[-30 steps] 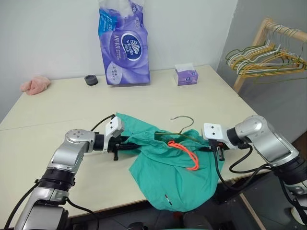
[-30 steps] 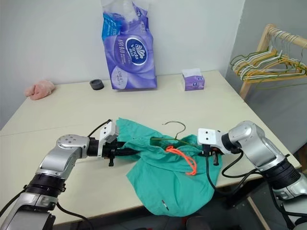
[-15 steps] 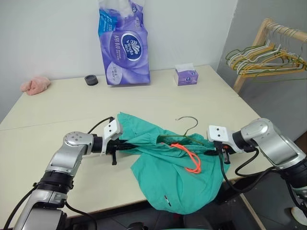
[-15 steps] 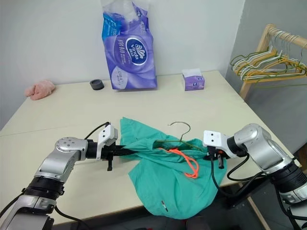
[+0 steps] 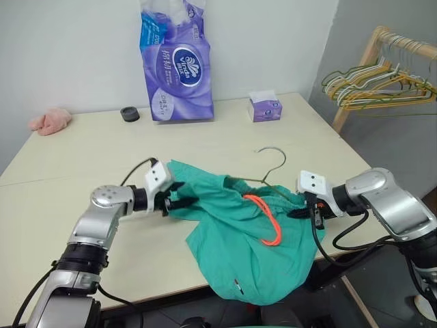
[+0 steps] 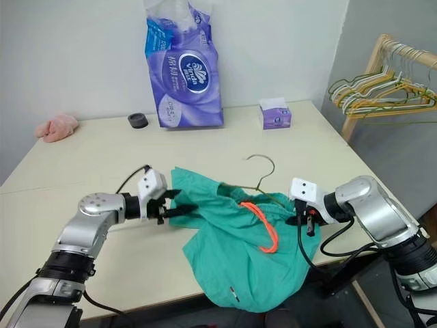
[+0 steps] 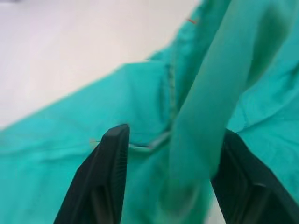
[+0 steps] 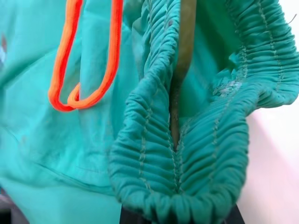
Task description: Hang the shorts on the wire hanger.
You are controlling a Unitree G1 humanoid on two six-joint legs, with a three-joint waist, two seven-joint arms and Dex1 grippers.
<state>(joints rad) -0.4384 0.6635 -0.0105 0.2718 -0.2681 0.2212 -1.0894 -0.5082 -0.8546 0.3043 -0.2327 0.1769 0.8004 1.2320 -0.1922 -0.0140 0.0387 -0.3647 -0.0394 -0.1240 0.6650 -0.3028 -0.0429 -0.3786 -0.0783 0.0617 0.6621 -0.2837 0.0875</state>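
Shorts (image 5: 249, 246) on table (image 5: 82, 150) front edge, wire hanger (image 5: 263, 179) inside, rack (image 5: 382, 68) far right.

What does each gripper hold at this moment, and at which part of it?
The right gripper is shut on the shorts at the gathered waistband. The left gripper has its fingers open around a fold of the shorts, not clamping it.

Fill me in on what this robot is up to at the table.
It is working the teal shorts onto a wire hanger at the front edge of the table. The right gripper is shut on the gathered waistband, with the hanger wire running through that bunch. The left gripper sits open at the other side of the shorts, cloth between its fingers but not pinched. The hook pokes up above the cloth, and the orange drawstring hangs loose.
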